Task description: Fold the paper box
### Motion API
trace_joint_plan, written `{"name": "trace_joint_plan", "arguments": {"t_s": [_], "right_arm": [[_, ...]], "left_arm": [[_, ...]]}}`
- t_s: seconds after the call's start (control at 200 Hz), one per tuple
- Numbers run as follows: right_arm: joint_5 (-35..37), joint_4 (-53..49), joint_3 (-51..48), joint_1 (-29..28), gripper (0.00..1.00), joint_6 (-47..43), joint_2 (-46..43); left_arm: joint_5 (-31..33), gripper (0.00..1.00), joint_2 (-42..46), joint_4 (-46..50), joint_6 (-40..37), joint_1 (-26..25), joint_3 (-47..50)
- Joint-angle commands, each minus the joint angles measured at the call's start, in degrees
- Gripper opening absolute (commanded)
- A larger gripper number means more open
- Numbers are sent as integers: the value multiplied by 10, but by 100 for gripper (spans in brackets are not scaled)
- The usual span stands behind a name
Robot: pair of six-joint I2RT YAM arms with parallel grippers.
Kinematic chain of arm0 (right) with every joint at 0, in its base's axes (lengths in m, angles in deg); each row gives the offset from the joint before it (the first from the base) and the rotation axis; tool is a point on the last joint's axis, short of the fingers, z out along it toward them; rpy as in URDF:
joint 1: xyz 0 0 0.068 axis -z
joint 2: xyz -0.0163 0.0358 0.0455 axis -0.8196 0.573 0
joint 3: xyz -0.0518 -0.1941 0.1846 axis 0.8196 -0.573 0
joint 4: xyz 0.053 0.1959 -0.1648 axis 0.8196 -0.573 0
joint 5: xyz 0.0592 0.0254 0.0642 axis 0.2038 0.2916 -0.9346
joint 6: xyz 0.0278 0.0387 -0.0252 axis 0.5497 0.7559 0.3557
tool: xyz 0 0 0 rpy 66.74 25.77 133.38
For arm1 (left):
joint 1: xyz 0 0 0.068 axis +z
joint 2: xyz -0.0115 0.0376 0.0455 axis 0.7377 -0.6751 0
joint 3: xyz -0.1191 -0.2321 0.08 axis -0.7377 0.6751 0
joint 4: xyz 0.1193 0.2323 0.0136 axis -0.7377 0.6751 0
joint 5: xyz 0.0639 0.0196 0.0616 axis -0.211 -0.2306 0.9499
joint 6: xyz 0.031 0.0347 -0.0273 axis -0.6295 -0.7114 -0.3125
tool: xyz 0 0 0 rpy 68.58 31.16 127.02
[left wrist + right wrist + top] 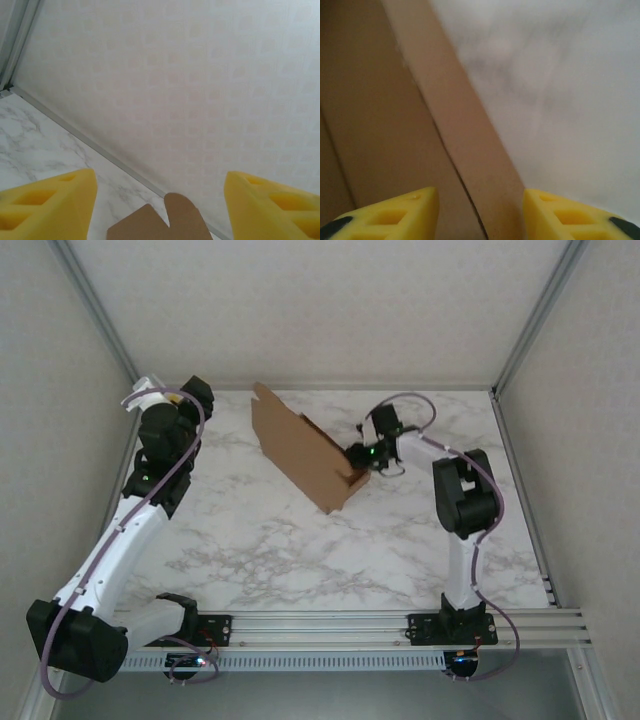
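Lying on its base with its lid partly raised, the paper box (pixel 300 448) is a plain brown tray running diagonally across the back middle of the marble table (pixel 300 550), its far tab close to the back wall (pixel 320 310). The right gripper (pixel 356 456) sits at its near-right end, jaws partly apart with a folded flap in the gap, clamped on nothing. The left gripper (pixel 188 396) hangs partly open and empty near the back-left corner, and bare tabletop lies in front of the box.
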State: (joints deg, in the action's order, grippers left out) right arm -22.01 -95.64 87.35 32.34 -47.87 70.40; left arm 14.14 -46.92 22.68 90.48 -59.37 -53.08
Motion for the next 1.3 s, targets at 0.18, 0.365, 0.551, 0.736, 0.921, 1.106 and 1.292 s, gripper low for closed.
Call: {"name": "trace_joint_plan", "arguments": {"t_s": [0.18, 0.365, 0.551, 0.736, 0.921, 1.106, 1.292], "right_arm": [[22, 70, -112, -80, 53, 30, -162], [115, -47, 57, -80, 53, 17, -48], [128, -90, 197, -91, 51, 66, 68], [159, -142, 292, -98, 48, 103, 150], [213, -137, 287, -99, 32, 178, 149], [272, -74, 159, -98, 17, 306, 66], [292, 9, -30, -115, 17, 505, -35]], "left_arm": [[-20, 68, -4, -8, 20, 5, 23], [-27, 67, 12, -4, 31, 5, 44], [-17, 68, 33, 5, 44, 5, 71], [-20, 68, 52, 2, 66, 3, 102], [-19, 68, 77, 9, 77, 4, 136], [-14, 67, 93, 18, 79, 3, 143], [-7, 67, 98, 24, 87, -1, 142]]}}
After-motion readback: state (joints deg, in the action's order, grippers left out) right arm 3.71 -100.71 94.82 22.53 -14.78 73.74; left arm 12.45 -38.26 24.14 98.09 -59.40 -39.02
